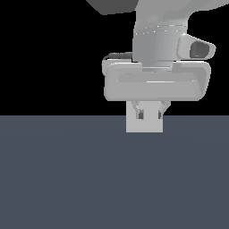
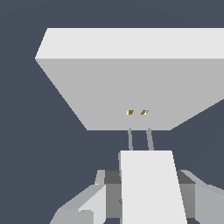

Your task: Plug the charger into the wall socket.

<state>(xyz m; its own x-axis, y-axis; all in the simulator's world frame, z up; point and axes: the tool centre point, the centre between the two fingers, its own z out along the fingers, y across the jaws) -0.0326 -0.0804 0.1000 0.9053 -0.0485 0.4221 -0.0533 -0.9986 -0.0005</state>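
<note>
We see the jaws clamped on the charger, one finger pressed against each side of the off-white block. In the wrist view two thin prongs stick out from the charger's front end and point at the wall socket, a light-grey square panel standing upright on the dark counter. Two small orange-brown holes sit at the panel's centre, and the prong tips are near them but apart, with a gap we can see. In the exterior view the arm hangs low over the counter, and a pale block shows just below the fingers.
</note>
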